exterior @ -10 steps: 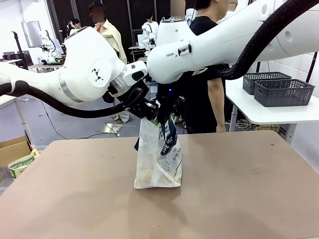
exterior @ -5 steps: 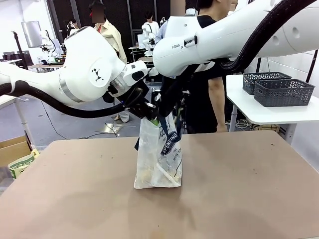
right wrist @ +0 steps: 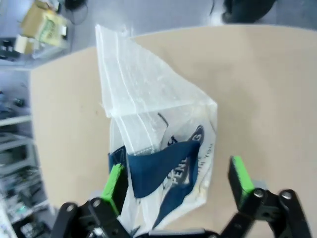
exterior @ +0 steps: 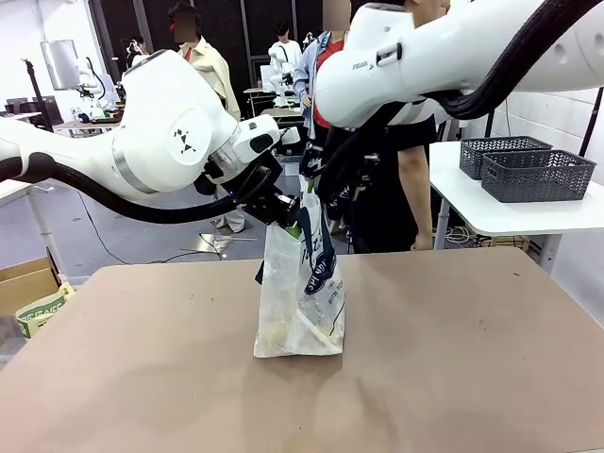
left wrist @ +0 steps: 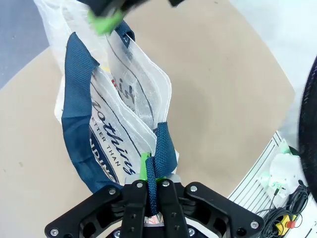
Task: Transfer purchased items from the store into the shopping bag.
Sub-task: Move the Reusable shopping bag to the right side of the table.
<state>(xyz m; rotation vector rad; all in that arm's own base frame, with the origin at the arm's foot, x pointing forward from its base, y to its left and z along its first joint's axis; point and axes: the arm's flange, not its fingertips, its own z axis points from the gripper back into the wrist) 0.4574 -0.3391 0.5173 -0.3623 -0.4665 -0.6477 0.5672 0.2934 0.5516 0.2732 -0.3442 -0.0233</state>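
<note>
The shopping bag [exterior: 300, 293], translucent white with navy lettering, stands upright mid-table with pale items in its bottom. My left gripper [exterior: 283, 215] is shut on one navy strap handle [left wrist: 159, 148] at the bag's mouth and holds it up. The right gripper [exterior: 330, 193] hangs open just above and to the right of the mouth, holding nothing. In the right wrist view its green pads [right wrist: 115, 181] stand wide apart over the bag [right wrist: 148, 114], and the other navy handle [right wrist: 158, 166] droops loose between them.
Two dark grey mesh baskets [exterior: 528, 170], like the store, sit on a white side table [exterior: 510, 212] at the right. A person [exterior: 392, 189] stands right behind the bag. The brown table [exterior: 453, 359] is bare around the bag. A cardboard box [exterior: 28, 283] is on the floor at left.
The right gripper opened, let go at the bag's mouth and rose up and to the right. The left gripper and the bag stayed put.
</note>
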